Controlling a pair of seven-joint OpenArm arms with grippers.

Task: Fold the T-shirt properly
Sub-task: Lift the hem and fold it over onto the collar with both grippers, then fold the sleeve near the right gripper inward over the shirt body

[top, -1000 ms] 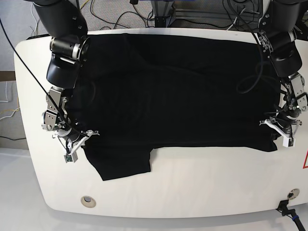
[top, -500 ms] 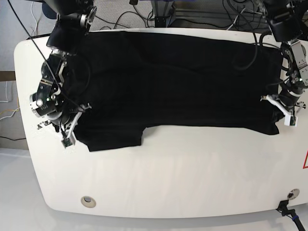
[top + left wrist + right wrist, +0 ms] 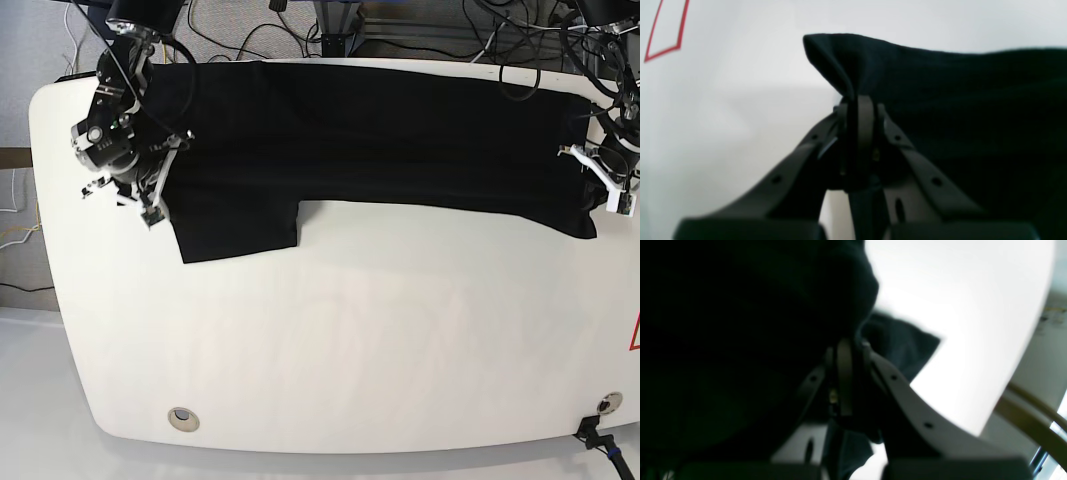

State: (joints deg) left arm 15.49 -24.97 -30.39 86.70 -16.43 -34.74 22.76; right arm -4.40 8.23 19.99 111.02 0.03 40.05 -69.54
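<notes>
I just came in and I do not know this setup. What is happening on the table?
A two-armed robot is folding a black T-shirt that lies spread on the white table. The left pincer is shut on one corner of the cloth, and the right pincer is shut on the opposite end near a sleeve. No finished fold is visible yet.

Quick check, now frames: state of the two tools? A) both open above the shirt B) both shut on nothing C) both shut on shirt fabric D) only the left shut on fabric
C: in each wrist view the jaws meet on black cloth, the left tool and the right tool each pinching the T-shirt.
</notes>
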